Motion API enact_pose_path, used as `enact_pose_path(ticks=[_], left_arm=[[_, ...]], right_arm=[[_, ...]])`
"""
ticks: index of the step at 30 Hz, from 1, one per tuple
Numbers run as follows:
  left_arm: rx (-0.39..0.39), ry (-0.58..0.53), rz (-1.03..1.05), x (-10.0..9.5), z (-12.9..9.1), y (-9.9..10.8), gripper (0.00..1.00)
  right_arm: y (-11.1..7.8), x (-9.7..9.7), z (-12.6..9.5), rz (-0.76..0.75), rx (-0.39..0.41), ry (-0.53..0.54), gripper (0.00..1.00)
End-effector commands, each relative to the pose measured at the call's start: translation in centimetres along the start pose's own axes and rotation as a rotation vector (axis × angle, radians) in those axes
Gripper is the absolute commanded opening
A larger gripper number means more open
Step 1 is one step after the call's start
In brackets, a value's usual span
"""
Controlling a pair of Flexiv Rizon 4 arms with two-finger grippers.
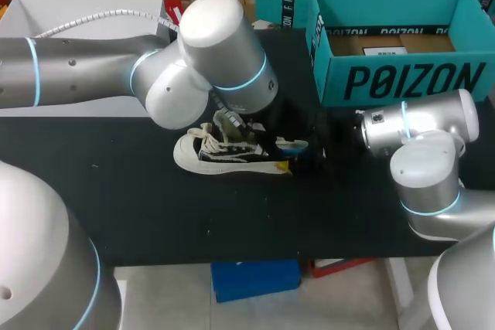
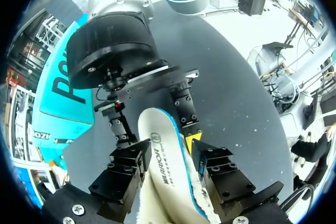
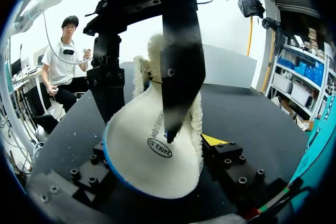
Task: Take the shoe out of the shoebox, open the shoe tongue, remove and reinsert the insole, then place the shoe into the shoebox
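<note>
Head view: the shoe lies mid-worktop, with the box at 1 o'clock. The insole is at the shoe's 3 o'clock.
Left wrist: the left gripper has its fingers part open around the insole, probably for reinsertion.
Right wrist: the right gripper flanks it; grip I cannot tell.

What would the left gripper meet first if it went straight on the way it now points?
Probably the right gripper: it sits lower, at an angle to the left gripper, just past the insole between the left one's fingers. Depth is unclear, but nothing else sits in that line.
</note>
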State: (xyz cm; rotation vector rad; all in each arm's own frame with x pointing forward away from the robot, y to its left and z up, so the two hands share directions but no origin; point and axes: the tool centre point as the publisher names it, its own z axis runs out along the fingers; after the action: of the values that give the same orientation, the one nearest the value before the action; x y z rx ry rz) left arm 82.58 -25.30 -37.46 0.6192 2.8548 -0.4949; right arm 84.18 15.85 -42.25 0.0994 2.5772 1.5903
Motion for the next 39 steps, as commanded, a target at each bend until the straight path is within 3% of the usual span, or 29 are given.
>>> enact_pose_path(ticks=[1,7,8,9,10,21,32,39], left_arm=[[-0.004,-0.009,-0.004,-0.2,0.3,0.1,0.47],[-0.031,-0.021,-0.016,-0.4,0.6,0.3,0.33],[-0.030,-0.020,-0.019,-0.4,0.6,0.4,0.27],[-0.029,-0.019,-0.022,-0.4,0.6,0.4,0.07],[-0.028,-0.019,-0.024,-0.4,0.6,0.5,0.00],[-0.018,-0.023,-0.031,-0.1,-0.4,0.5,0.00],[0.184,0.033,0.015,1.0,-4.1,-0.2,0.00],[0.354,0.072,0.069,1.6,-7.0,-1.6,0.00]], right_arm=[[-0.1,0.0,0.3,0.001,0.001,-0.001,0.00],[-0.1,0.0,0.3,0.001,0.001,-0.001,0.00],[-0.1,0.0,0.3,0.001,0.001,-0.001,0.00],[-0.1,0.0,0.3,0.001,0.001,-0.001,0.00],[-0.1,0.0,0.3,0.001,0.001,-0.001,0.00],[-0.1,0.0,0.3,0.001,0.001,-0.001,0.00],[-0.1,0.0,0.3,0.001,0.001,-0.001,0.00],[-0.1,0.0,0.3,0.001,0.001,-0.001,0.00]])
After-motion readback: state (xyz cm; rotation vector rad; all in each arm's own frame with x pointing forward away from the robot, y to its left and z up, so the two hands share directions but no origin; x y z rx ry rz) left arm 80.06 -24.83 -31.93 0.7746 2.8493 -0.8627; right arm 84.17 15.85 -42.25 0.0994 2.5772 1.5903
